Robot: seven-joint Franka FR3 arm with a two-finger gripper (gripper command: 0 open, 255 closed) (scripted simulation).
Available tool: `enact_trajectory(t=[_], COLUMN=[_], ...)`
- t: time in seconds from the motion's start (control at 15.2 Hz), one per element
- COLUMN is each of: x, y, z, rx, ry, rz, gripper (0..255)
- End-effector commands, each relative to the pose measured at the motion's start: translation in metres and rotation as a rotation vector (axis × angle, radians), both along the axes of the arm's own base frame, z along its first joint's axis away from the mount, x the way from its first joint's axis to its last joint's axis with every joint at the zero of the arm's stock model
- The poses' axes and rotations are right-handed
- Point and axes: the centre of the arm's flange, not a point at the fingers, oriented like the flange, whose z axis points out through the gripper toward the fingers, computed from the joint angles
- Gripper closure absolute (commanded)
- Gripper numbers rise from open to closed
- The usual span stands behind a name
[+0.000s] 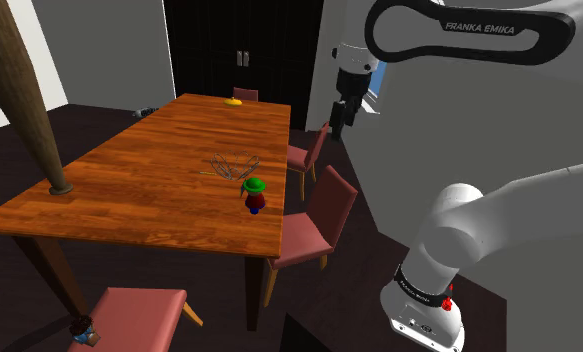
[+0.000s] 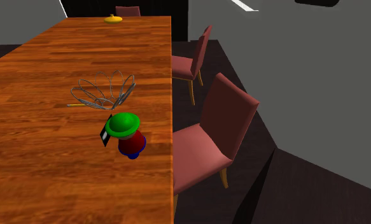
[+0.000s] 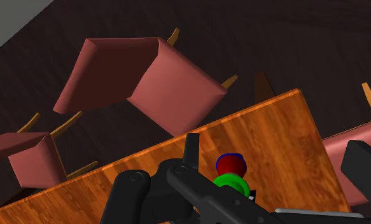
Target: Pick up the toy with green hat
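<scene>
The toy [image 1: 254, 195] has a green hat, a red body and a blue base. It stands upright on the wooden table [image 1: 139, 180], close to the edge that faces the chairs. In the second exterior view the toy [image 2: 125, 133] stands just in front of a wire object. My black gripper [image 1: 339, 112] hangs high in the air beyond that table edge, above the chairs and well apart from the toy. In the wrist view the gripper [image 3: 276, 159] is open, and the toy [image 3: 231, 173] shows far below between the fingers, untouched.
A wire whisk-like object [image 2: 104, 90] lies on the table just behind the toy. A yellow item [image 1: 233, 101] sits at the table's far end. Red chairs [image 2: 209, 137] line the table's side, and one more chair [image 1: 129, 310] stands at the near end. A wooden post [image 1: 24, 100] rises from the table's left.
</scene>
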Motion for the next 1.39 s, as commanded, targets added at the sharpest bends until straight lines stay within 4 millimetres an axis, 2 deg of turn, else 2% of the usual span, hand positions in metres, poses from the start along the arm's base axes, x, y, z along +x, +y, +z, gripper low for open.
enact_trajectory(t=[0.0,0.66,1.32], x=[0.000,0.110,0.220], y=[0.000,0.019,0.018], z=[0.000,-0.078,-0.157], rx=[0.000,0.051,0.102], ry=[0.000,0.020,0.040], rz=[0.000,-0.211,-0.422], gripper=[0,0,0])
